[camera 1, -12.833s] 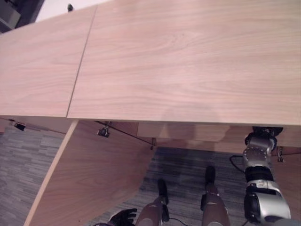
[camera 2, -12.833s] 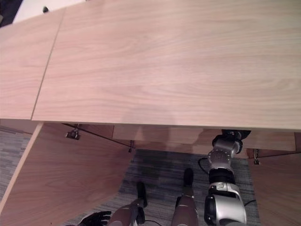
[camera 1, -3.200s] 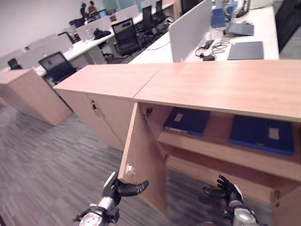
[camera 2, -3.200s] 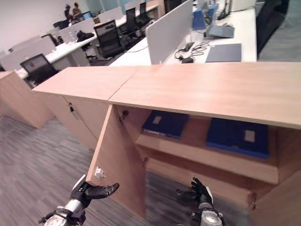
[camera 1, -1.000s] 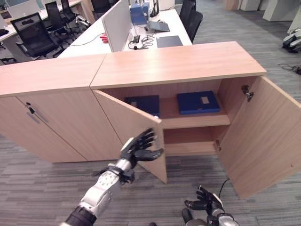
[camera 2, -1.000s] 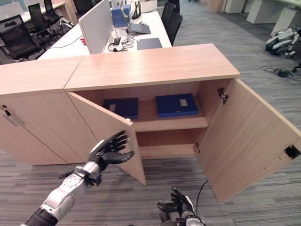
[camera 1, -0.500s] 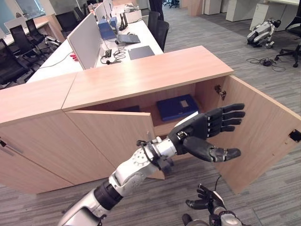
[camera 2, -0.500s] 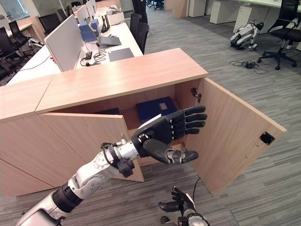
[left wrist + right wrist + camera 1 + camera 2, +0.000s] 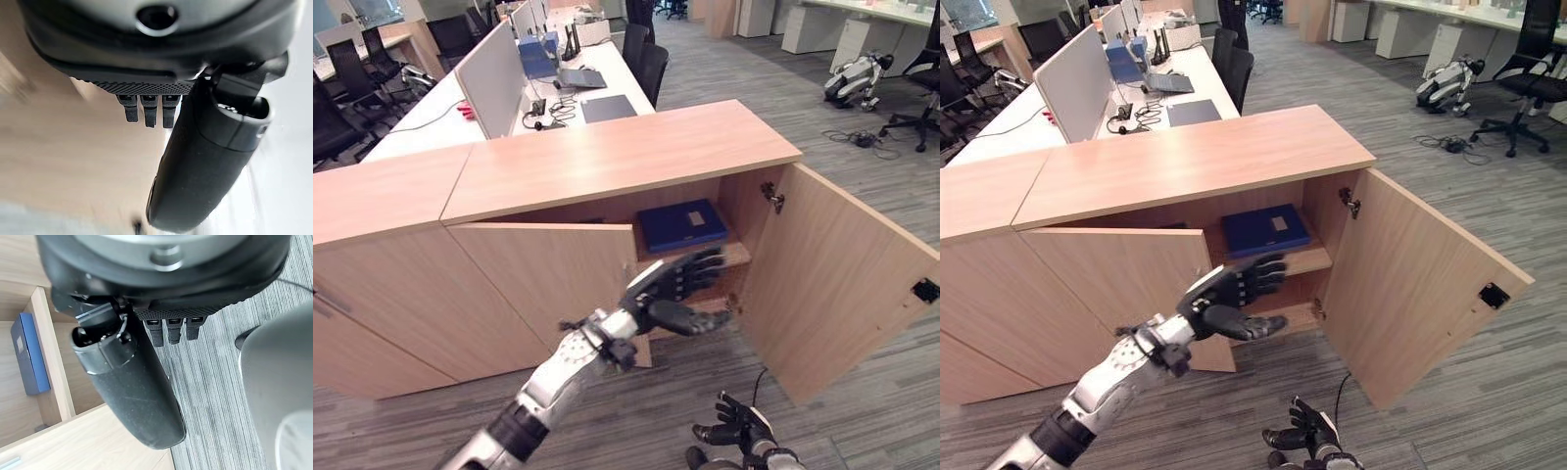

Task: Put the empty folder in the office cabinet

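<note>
Left hand (image 9: 671,294) reaches toward cabinet (image 9: 617,157), fingers spread, empty; right hand (image 9: 736,431) low, fingers splayed.

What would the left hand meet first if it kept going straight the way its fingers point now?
Probably the open cabinet: the left hand points its straight fingers toward the wooden shelf bearing the flat blue folder. Depth is unclear, so it might pass the shelf's front edge or reach the open right-hand door.

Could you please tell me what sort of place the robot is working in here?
It looks like an open-plan office: long white desks with grey divider screens, black swivel chairs, grey carpet, and a low light-wood cabinet with its doors open and a blue folder on the upper shelf.
</note>
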Tool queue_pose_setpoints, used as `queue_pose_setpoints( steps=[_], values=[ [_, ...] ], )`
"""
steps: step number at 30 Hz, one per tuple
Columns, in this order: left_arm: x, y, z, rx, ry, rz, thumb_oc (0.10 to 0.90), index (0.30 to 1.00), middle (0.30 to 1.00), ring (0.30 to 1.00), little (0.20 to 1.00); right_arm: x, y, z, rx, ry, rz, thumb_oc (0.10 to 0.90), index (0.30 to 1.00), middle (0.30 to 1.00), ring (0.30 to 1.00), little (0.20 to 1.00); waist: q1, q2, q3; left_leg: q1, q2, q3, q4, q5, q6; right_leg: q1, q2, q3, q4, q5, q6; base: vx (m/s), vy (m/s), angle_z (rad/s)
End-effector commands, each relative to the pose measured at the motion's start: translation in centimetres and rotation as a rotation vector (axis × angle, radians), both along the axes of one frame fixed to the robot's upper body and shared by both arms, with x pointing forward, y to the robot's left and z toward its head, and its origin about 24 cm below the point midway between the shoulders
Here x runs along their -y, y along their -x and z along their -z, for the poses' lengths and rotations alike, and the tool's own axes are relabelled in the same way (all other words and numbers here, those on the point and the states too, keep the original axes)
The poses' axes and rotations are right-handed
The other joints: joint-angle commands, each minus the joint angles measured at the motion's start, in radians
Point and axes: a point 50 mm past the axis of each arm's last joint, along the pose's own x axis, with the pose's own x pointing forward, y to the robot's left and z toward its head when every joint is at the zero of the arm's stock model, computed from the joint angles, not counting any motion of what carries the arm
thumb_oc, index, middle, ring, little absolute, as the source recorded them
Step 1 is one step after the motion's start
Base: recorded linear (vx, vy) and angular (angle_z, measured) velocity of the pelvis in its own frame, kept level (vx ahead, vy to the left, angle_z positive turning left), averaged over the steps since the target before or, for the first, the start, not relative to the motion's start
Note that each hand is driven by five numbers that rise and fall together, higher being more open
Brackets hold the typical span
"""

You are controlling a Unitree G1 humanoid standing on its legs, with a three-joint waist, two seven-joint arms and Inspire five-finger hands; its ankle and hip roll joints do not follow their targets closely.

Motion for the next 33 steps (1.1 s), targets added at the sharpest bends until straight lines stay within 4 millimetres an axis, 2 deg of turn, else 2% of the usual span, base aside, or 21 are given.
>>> queue_pose_setpoints(
  steps=[1, 3, 5, 6, 13, 19, 24, 27, 33],
  values=[
    [-3.3, 0.0, -0.4, 0.072, -0.021, -0.127, 0.8, 0.9, 0.9, 0.9, 0.9, 0.2, -2.8, -1.9, 0.148, -0.026, 0.018, 0.8, 0.9, 0.9, 0.9, 0.9, 0.042, 0.006, -0.019, -0.015, 0.038, -0.102, 0.002, -0.061, -0.026, 0.03, -0.046, -0.04, 0.105, -0.174, 0.076, 0.01, 0.034, -0.02],
    [-4.8, 1.1, 1.2, 0.004, -0.032, -0.179, 0.8, 0.9, 0.9, 0.9, 0.9, 0.4, -2.8, -1.9, 0.152, -0.025, 0.027, 0.8, 0.9, 0.9, 0.9, 0.9, 0.051, 0.003, -0.017, -0.017, 0.036, -0.098, 0.003, -0.062, -0.024, 0.027, -0.047, -0.037, 0.106, -0.171, 0.077, 0.01, 0.02, -0.01],
    [-5.4, 1.5, 1.7, -0.014, -0.045, -0.2, 0.8, 0.9, 0.9, 0.9, 0.9, 0.5, -2.8, -2.0, 0.153, -0.024, 0.028, 0.8, 0.9, 0.9, 0.9, 0.9, 0.054, 0.001, -0.019, -0.017, 0.035, -0.095, 0.004, -0.063, -0.023, 0.026, -0.048, -0.037, 0.106, -0.17, 0.078, 0.0, 0.015, -0.01],
    [-6.6, 2.3, 2.7, -0.055, -0.053, -0.264, 0.8, 0.9, 0.9, 0.9, 0.9, 0.7, -2.7, -2.0, 0.154, -0.019, 0.038, 0.8, 0.9, 0.9, 0.9, 0.9, 0.063, -0.002, -0.018, -0.018, 0.034, -0.094, 0.005, -0.064, -0.02, 0.024, -0.049, -0.037, 0.105, -0.168, 0.078, 0.0, 0.03, -0.01],
    [-7.9, 2.9, 3.7, -0.083, -0.039, -0.374, 0.8, 0.9, 0.9, 0.9, 0.9, 1.1, -2.2, -1.8, 0.148, -0.011, 0.063, 0.8, 0.9, 0.9, 0.9, 0.9, 0.075, -0.014, -0.022, -0.018, 0.027, -0.103, 0.004, -0.071, -0.016, 0.033, -0.056, -0.046, 0.097, -0.167, 0.08, 0.01, 0.03, 0.0],
    [-8.4, 0.9, 3.2, -0.035, -0.061, -0.458, 0.8, 0.9, 0.9, 0.9, 0.9, 0.7, -2.2, -1.8, 0.154, -0.015, 0.058, 0.8, 0.9, 0.9, 0.9, 0.9, 0.068, -0.024, -0.032, -0.014, 0.025, -0.101, 0.0, -0.078, -0.017, 0.033, -0.064, -0.052, 0.091, -0.162, 0.086, 0.01, 0.031, -0.05],
    [-9.0, -1.8, 2.2, 0.001, -0.078, -0.532, 0.8, 0.9, 0.9, 0.9, 0.9, 0.4, -2.0, -1.8, 0.153, -0.009, 0.03, 0.8, 0.9, 0.9, 0.9, 0.9, 0.045, -0.031, -0.04, -0.01, 0.025, -0.08, 0.0, -0.084, -0.018, 0.024, -0.065, -0.038, 0.09, -0.152, 0.092, 0.02, 0.038, -0.02],
    [-9.5, -4.2, 0.1, 0.07, -0.113, -0.557, 0.8, 0.9, 0.9, 0.9, 0.9, 0.4, -1.6, -1.8, 0.151, -0.003, 0.003, 0.8, 0.9, 0.9, 0.9, 0.9, 0.017, -0.035, -0.049, -0.009, 0.025, -0.053, 0.0, -0.089, -0.02, 0.01, -0.066, -0.021, 0.088, -0.139, 0.103, 0.03, 0.057, -0.03],
    [-11.0, -7.5, -2.3, 0.1, -0.109, -0.632, 0.8, 0.9, 0.9, 0.9, 0.9, 0.5, -1.0, -1.8, 0.142, 0.004, -0.042, 0.8, 0.9, 0.9, 0.9, 0.9, -0.034, -0.035, -0.055, -0.01, 0.023, -0.005, 0.0, -0.098, -0.021, -0.024, -0.063, 0.019, 0.091, -0.117, 0.126, 0.03, 0.057, -0.15]
  ],
)
